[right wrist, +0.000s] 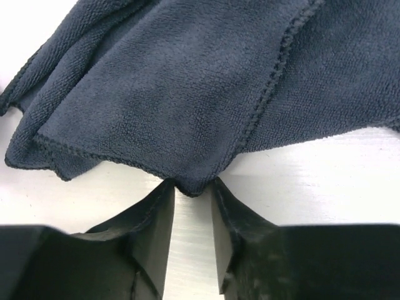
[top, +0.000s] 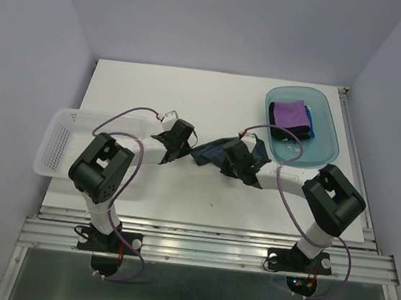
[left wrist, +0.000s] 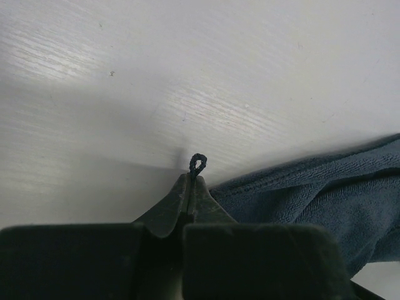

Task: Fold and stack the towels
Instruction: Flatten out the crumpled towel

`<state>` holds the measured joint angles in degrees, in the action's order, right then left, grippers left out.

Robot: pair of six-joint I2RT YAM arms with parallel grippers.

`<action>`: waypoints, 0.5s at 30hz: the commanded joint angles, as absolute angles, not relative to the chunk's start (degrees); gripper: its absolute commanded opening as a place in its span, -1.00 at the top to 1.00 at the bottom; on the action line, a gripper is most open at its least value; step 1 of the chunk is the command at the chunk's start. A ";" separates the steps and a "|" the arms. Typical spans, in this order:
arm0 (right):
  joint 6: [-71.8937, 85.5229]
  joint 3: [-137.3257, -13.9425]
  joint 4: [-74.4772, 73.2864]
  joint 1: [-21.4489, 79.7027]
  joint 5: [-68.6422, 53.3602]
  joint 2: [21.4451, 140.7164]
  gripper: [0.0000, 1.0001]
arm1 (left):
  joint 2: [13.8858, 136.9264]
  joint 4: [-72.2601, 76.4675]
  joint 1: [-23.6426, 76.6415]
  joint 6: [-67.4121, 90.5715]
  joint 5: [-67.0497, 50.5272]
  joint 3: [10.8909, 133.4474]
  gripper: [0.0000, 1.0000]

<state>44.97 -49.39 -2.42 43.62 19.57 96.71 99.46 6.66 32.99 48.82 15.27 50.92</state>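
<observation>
Navy cloth lies between the two tools near the middle of the white surface [top: 192, 98]. This dark navy towel [top: 209, 154] is bunched and wrinkled, not flat. The left tool [left wrist: 190, 182] is squeezed tight on one corner of it. A tiny loop of dark edge thread pokes out just past the left tool's tips, and the rest of the towel [left wrist: 325, 200] spreads away to that tool's right side, down on the surface. From above, the left tool [top: 184, 142] sits at the towel's left end. The right tool [right wrist: 192, 187] has its fingers only a little apart, with a narrow gap between them. A corner of the towel [right wrist: 187, 81] dips right in between its two tips, and the soft cloth fans out in front of the tool with a stitched edge running across it. From above, the right tool [top: 230, 157] sits over the towel's right part. Far off past the right tool, a see-through teal tray [top: 331, 147] holds a folded purple towel [top: 289, 113] lying on top of a black towel [top: 312, 128]. A white basket [top: 56, 148] with little holes rests out to the left of the left tool.
</observation>
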 commanded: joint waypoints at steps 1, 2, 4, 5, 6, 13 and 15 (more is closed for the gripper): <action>45.62 -50.80 -2.64 44.21 21.62 98.78 0.35 | 96.94 4.92 33.40 48.78 16.17 49.04 1.00; 45.96 -50.80 -2.72 44.21 21.80 99.14 0.37 | 96.68 5.01 33.40 48.87 16.08 48.96 1.00; 46.58 -50.89 -2.81 44.21 22.23 99.93 0.46 | 96.24 5.01 33.49 48.87 16.08 48.78 1.00; 46.67 -50.63 -2.81 44.21 22.24 100.11 0.47 | 96.24 5.01 33.49 48.87 16.08 48.69 1.00; 46.84 -50.63 -2.90 44.21 22.85 100.28 0.50 | 96.07 4.92 33.49 48.78 16.17 48.52 1.00; 44.92 -49.92 -2.63 44.21 22.76 97.65 0.99 | 94.14 4.83 33.57 48.69 16.00 47.81 1.00; 40.98 -50.27 -3.60 44.38 20.41 95.46 0.99 | 92.03 4.92 33.66 47.90 15.65 47.55 1.00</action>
<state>45.12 -49.82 -1.08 43.59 21.34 98.08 96.86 6.00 33.10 48.80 15.03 48.42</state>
